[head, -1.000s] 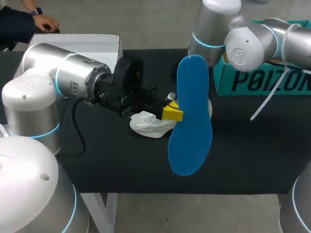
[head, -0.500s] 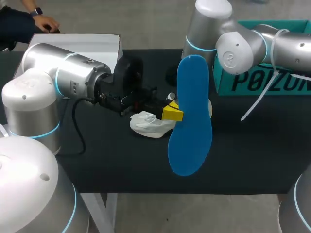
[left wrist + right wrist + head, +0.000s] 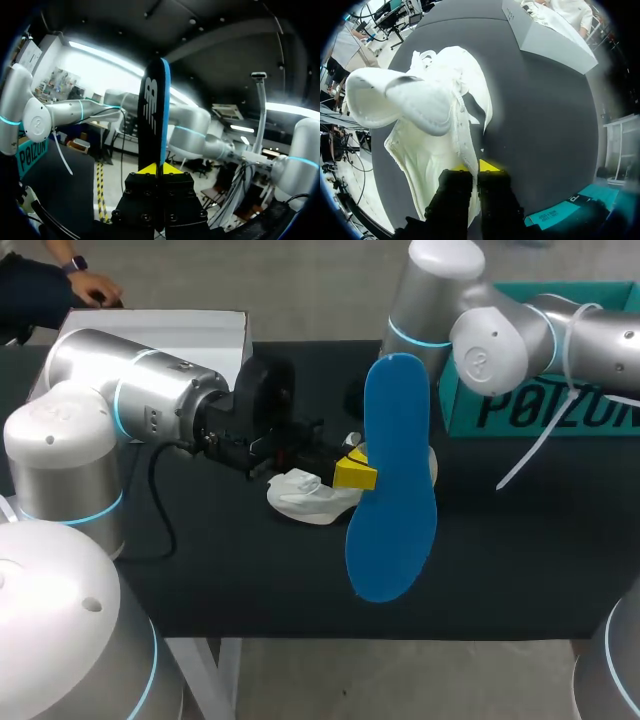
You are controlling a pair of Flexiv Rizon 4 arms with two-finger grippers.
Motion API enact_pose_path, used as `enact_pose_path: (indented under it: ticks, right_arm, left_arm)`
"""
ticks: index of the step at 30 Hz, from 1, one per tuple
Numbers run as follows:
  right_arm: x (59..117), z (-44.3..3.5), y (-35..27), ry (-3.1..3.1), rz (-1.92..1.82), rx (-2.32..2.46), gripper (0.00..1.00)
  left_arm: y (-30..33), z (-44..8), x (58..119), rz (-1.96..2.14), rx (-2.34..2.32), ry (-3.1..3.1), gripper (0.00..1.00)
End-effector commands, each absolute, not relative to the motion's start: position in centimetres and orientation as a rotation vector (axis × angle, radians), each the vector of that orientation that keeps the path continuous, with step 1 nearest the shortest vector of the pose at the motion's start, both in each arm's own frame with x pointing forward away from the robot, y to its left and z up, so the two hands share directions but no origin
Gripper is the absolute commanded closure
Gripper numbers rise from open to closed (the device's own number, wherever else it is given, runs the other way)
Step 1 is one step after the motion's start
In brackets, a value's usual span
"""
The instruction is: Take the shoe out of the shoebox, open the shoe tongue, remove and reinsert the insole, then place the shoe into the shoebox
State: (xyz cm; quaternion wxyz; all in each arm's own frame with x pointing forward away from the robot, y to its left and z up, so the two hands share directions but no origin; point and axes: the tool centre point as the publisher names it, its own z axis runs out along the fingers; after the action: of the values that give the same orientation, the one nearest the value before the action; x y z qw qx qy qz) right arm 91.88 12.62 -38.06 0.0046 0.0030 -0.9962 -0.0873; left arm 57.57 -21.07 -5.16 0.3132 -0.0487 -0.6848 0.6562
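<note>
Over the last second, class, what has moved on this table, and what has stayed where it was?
Only the right arm moved: its upper links swung a little toward the left arm's side, then eased partly back. Nothing was taken hold of or let go. The left tool stayed shut on the upright blue insole, the right tool on the white shoe; neither shifted.

The shoe (image 3: 305, 495) lies mid-tabletop (image 3: 500, 550). The insole (image 3: 392, 480) stands above it to the right, in the left claw (image 3: 352, 472). The shoebox (image 3: 545, 405) is behind right, another box (image 3: 190, 330) behind left.
</note>
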Motion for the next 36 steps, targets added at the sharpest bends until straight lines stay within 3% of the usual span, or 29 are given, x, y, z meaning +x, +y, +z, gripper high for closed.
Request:
enact_pose_path:
  ticks: [1, 5, 18, 36]
  right_arm:
    - [91.8, -38.1, 12.6, -3.12, -0.273, 0.01, 1.0]
    - [91.8, -38.1, 12.6, -3.12, -0.273, 0.01, 1.0]
    - [91.5, -33.9, 11.4, -2.779, -0.231, -1.086, 1.0]
    - [89.4, -33.3, 12.4, -2.448, -0.522, -1.534, 1.0]
  left_arm:
    - [-21.2, -5.2, 57.5, 1.732, -0.127, -1.806, 1.0]
    - [-21.2, -5.2, 57.5, 1.732, -0.127, -1.806, 1.0]
    - [-21.2, -5.2, 57.5, 1.732, -0.127, -1.806, 1.0]
    - [-21.2, -5.2, 57.5, 1.732, -0.127, -1.806, 1.0]
